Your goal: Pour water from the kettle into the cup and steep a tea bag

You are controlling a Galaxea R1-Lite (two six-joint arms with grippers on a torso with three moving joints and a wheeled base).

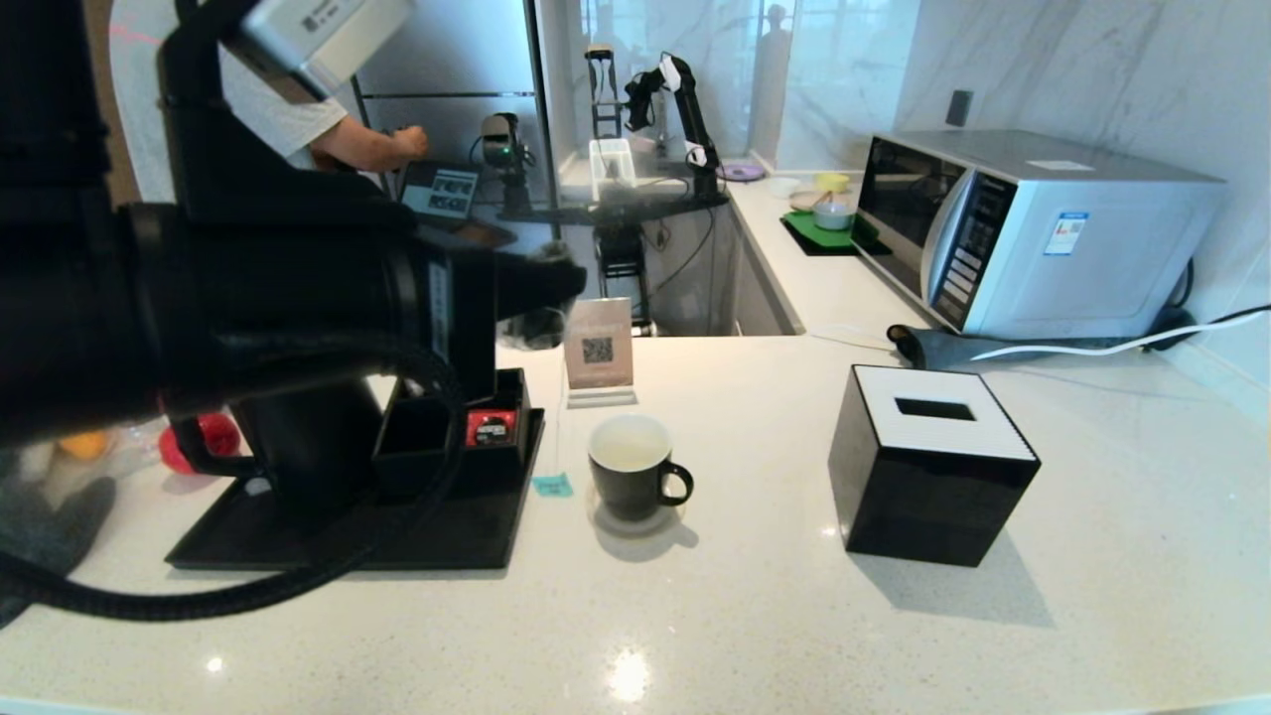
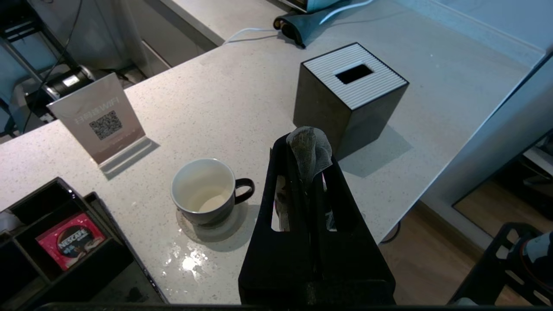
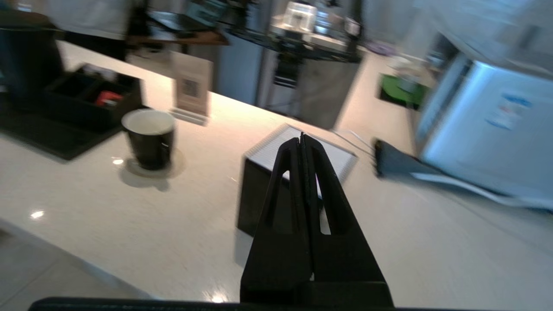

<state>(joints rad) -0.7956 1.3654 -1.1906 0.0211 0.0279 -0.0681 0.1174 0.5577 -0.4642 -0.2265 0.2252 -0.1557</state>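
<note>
— Left gripper (image 2: 307, 149): what's it got?

— Its jaws are pinched tight on a crumpled tea bag (image 2: 309, 149), held up off the counter (image 2: 242, 99). The cup (image 2: 207, 191) stands on a saucer below and just to one side of the fingertips, with what looks like a little pale water (image 2: 211, 201) in its white bottom, though I can't be sure of the level.

— And the other arm?

— Right gripper (image 3: 302, 142) is pressed closed and empty, pointing towards the black tissue box (image 3: 281, 181), well away from the cup.

— So which step?

— I'd judge pouring is done; steeping is in hand. The kettle (image 1: 308, 437) sits on the black tray (image 1: 437, 536), behind the left arm in the head view. Next, the bag must be carried over the cup's mouth and lowered in without snagging the rim.

— Any writing?

— A red sachet (image 2: 71, 245) in the organizer reads "NESCAFE"; the standing card (image 2: 97, 119) shows a QR code and "WIFI".
</note>
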